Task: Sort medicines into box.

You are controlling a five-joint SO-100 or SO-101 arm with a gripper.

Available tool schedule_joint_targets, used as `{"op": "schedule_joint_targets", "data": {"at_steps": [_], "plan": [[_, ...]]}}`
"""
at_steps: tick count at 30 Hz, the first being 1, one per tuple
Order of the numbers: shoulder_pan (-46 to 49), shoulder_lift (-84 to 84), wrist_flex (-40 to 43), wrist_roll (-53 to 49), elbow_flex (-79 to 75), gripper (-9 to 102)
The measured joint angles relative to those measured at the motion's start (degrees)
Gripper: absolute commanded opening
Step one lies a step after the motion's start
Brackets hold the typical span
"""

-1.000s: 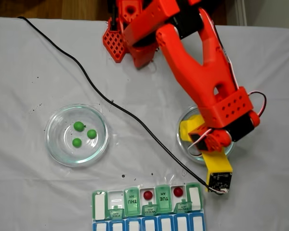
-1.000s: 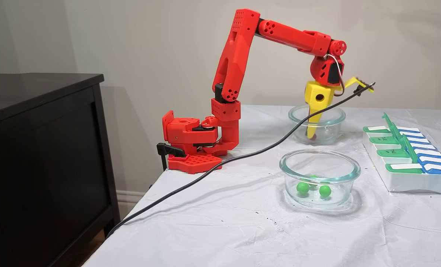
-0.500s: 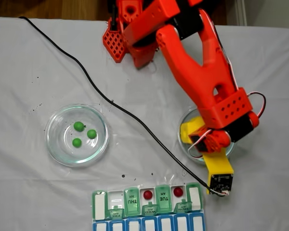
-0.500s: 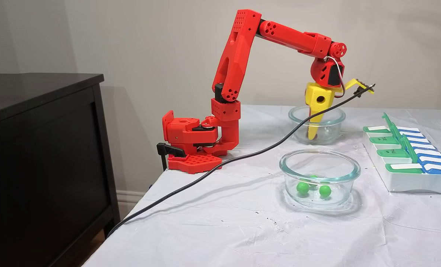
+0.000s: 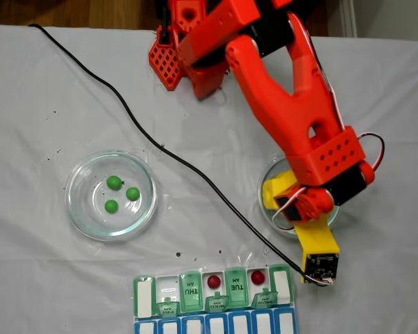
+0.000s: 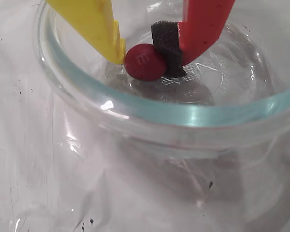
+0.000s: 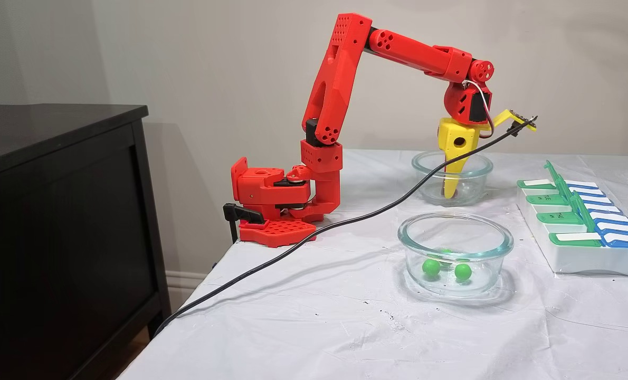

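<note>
In the wrist view the gripper had its jaws clamped on a red ball, yellow tip on one side and the red finger's black pad on the other, low inside the glass dish. Light, hard, glossy and round, it would probably squirt out unless pinched across its middle. Farther off, two red balls sat in the box and three green balls in the other dish.

Bright red 3D-printed arm with perforated base, yellow gripper finger, red finger black-padded, red-and-white wires looping at the wrist.
</note>
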Motion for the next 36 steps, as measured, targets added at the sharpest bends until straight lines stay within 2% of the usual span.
{"op": "schedule_joint_targets", "data": {"at_steps": [11,22,29,36], "plan": [[0.00,-0.09,0.09,4.31,-0.53,0],[-2.02,0.97,11.07,20.92,-10.02,0],[-5.27,6.33,14.77,25.66,-10.81,0],[-3.08,10.99,11.43,29.79,-11.69,0]]}}
